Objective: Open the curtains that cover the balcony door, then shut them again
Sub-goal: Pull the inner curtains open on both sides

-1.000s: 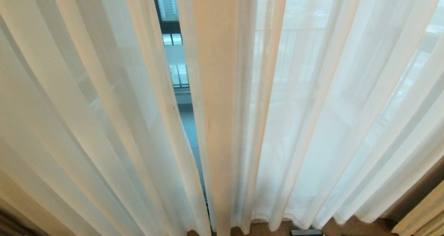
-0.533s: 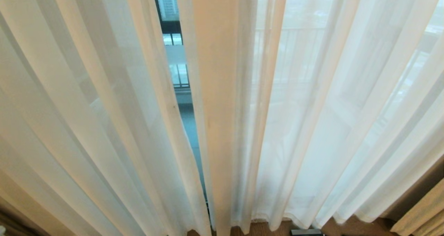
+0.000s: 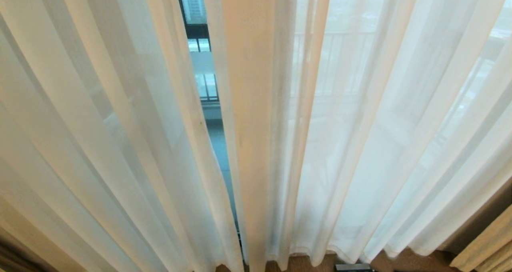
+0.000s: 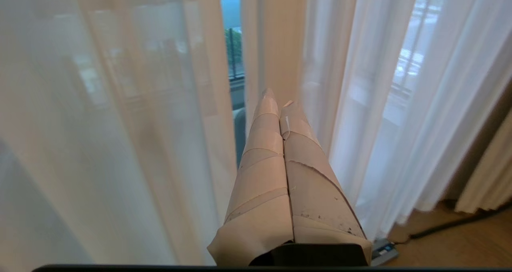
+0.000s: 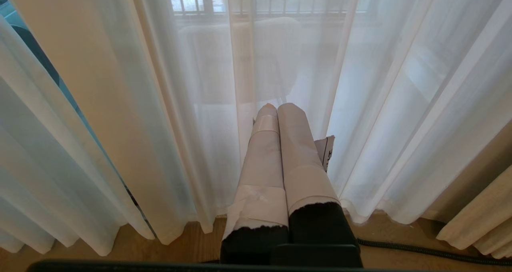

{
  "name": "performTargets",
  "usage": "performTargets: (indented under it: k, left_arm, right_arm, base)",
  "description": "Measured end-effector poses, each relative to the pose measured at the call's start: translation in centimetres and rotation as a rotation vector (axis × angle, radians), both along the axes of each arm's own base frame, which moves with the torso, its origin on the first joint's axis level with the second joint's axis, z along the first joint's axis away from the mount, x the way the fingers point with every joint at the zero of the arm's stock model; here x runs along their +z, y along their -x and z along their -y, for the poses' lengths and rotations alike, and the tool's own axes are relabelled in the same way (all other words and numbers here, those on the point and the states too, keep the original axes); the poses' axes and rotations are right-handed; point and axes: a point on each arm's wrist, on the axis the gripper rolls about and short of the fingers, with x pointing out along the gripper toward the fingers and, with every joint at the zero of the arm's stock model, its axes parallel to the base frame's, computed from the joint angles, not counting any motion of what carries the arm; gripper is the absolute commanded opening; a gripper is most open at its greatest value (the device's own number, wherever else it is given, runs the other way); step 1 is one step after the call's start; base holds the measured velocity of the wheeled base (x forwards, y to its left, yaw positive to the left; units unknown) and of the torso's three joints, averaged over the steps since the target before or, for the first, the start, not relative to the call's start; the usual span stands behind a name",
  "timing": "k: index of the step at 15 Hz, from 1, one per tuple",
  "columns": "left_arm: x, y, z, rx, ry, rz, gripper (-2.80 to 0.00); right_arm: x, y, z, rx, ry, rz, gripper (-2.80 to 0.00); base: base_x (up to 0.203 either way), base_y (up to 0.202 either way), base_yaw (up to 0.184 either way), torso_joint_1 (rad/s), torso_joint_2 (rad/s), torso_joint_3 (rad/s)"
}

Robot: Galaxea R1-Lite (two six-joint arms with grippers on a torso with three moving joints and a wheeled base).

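Sheer white curtains (image 3: 360, 136) hang across the whole head view, with a narrow gap between the two panels. The glass of the balcony door (image 3: 204, 64) and its dark frame show through that gap. A thick cream drape (image 3: 486, 244) hangs at the far right. My left gripper (image 4: 280, 100) is shut and empty, its tape-wrapped fingers raised in front of the sheer curtains (image 4: 360, 104) and pointing at the gap. The right gripper (image 5: 279, 106) is shut and empty, held well above the floor, just short of the sheer curtains (image 5: 180, 104). Neither arm shows in the head view.
A wooden floor (image 5: 192, 244) runs under the curtain hems. On it lie a black cable (image 5: 420, 251) and a small grey device (image 4: 384, 251) close to the hem. A barred railing (image 5: 256, 0) shows faintly through the sheer fabric.
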Motion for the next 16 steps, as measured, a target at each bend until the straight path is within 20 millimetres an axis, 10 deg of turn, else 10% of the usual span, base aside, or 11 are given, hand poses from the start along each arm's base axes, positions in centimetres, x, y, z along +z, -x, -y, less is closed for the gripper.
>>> performTargets:
  k: [7, 14, 15, 16]
  left_arm:
    - [6.0, -10.0, 3.0, -0.115, -0.017, -0.067, -2.80]
    - [7.8, -19.1, 6.0, -0.073, -0.069, -0.103, -2.80]
    - [7.8, -19.9, 6.2, -0.064, -0.067, -0.100, 0.00]
    - [7.5, -20.4, 6.4, -0.062, -0.070, -0.111, 0.00]
  right_arm:
    - [0.0, 0.0, 0.0, 0.000, 0.000, 0.000, -2.80]
    - [0.0, 0.0, 0.0, 0.000, 0.000, 0.000, -2.80]
    - [0.0, 0.0, 0.0, 0.000, 0.000, 0.000, -2.80]
    - [0.0, 0.0, 0.0, 0.000, 0.000, 0.000, -2.80]
  base:
    - [0.000, 0.000, 0.000, 0.000, 0.00, 0.000]
    - [0.000, 0.000, 0.000, 0.000, 0.00, 0.000]
    - [0.000, 0.000, 0.000, 0.000, 0.00, 0.000]
    - [0.000, 0.000, 0.000, 0.000, 0.00, 0.000]
